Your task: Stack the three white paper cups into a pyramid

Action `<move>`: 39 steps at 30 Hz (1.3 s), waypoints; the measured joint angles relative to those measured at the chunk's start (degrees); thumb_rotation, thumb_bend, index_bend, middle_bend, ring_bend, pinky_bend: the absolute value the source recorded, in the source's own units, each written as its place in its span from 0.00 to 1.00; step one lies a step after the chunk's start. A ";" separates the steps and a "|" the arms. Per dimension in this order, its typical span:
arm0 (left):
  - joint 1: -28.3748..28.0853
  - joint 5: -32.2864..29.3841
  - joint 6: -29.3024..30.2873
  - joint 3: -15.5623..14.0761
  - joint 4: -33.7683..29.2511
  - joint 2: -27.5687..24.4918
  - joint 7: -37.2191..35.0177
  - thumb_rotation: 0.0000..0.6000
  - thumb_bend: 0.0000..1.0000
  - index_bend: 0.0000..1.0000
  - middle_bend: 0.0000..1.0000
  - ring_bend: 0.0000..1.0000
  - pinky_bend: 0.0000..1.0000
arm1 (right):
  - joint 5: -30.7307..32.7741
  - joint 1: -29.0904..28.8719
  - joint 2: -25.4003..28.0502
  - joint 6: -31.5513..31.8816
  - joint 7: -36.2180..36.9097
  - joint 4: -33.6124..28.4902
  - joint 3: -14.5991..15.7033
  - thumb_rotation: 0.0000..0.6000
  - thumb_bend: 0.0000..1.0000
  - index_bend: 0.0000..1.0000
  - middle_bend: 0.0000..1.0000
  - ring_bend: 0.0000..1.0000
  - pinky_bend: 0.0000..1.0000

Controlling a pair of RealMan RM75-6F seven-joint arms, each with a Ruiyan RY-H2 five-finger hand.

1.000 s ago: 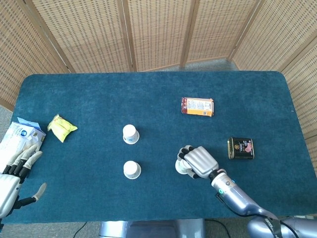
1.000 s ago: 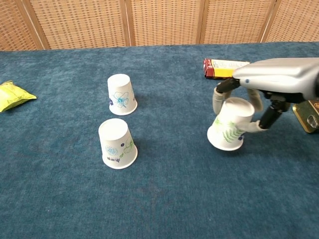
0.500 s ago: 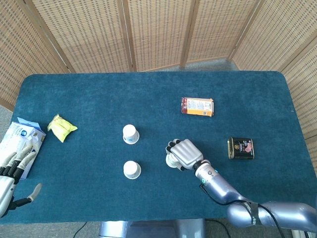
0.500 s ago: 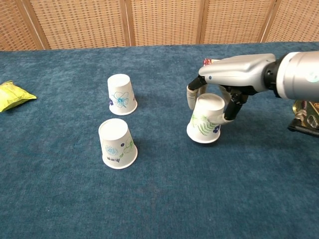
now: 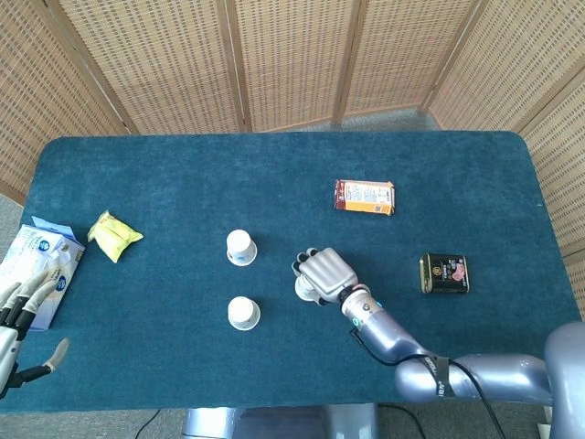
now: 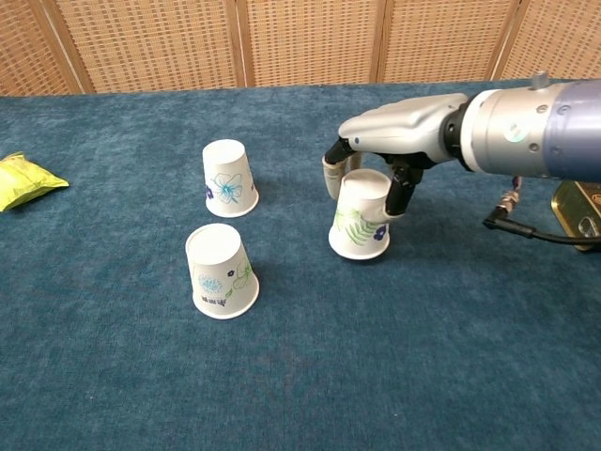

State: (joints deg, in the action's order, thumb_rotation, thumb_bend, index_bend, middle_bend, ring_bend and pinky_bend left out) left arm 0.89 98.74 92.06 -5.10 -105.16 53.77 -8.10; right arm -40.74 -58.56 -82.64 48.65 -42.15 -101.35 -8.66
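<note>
Your right hand [image 6: 394,141] is clasped from above around the fern cup [image 6: 361,216], fingers down both sides of its upturned base; the cup is inverted and its rim looks at or just off the cloth, right of the other two. The near cup [image 6: 222,271] and far cup [image 6: 229,178] stand inverted, close but apart, one behind the other. Your left hand [image 5: 23,306] is at the table's [image 5: 164,174] left edge, fingers spread, holding nothing.

For a pyramid the two base cups probably need to touch, so decide now whether this cup joins the base or goes on top. For the top, lift clear of their bases, centre it over the seam, lower it level, and loosen your grip only once it sits. Keep the squeeze light; paper walls buckle.

Against a second ago, hand and cup have travelled left, away from the tin [image 5: 444,273] and closer to the pair, with more forearm showing. The two cups haven't moved; your left hand has slid slightly left.
</note>
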 measured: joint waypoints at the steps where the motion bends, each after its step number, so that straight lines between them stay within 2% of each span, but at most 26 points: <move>1: 0.07 -0.09 0.00 -0.04 0.11 0.03 -0.09 0.83 0.43 0.00 0.00 0.00 0.00 | 0.78 -0.66 -0.34 0.05 -0.23 0.41 -0.03 1.00 0.47 0.46 0.29 0.23 0.54; 8: 0.43 -0.59 0.23 -0.08 1.09 0.27 -1.19 0.83 0.43 0.00 0.00 0.00 0.00 | 4.86 -4.17 -2.18 0.37 -1.47 2.52 0.14 1.00 0.46 0.43 0.28 0.21 0.54; 14: 0.13 -0.69 -0.24 0.12 1.44 0.50 -1.34 0.83 0.43 0.00 0.00 0.00 0.00 | 8.55 -6.27 -2.97 1.20 -3.17 2.97 1.28 1.00 0.45 0.21 0.14 0.07 0.48; 20: -0.31 -0.80 -0.81 0.40 1.12 0.35 -1.08 0.83 0.43 0.00 0.00 0.00 0.00 | 10.77 -7.08 -1.81 3.48 -4.18 0.57 3.00 1.00 0.45 0.08 0.06 0.02 0.47; 27: -1.73 -1.25 -2.76 1.05 -0.24 -0.12 0.39 0.83 0.43 0.00 0.00 0.00 0.00 | 10.81 -6.79 0.51 5.72 -3.86 -3.32 4.21 1.00 0.45 0.01 0.01 0.01 0.47; 32: -2.89 -1.24 -4.18 1.51 -0.84 -0.39 1.08 0.83 0.43 0.00 0.00 0.00 0.00 | 10.42 -5.85 2.89 8.55 -3.68 -6.83 5.32 1.00 0.47 0.00 0.01 0.01 0.47; 39: -4.58 -0.74 -6.55 1.77 -1.59 -0.45 2.86 0.88 0.44 0.00 0.00 0.00 0.00 | 7.76 -2.95 6.75 14.56 -3.60 -11.22 7.51 1.00 0.48 0.00 0.01 0.01 0.45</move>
State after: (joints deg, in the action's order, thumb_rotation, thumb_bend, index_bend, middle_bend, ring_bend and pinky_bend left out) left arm -3.69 98.00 85.51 -3.33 -106.75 53.32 -5.24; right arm -32.97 -61.50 -75.89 63.21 -45.76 -112.56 -1.15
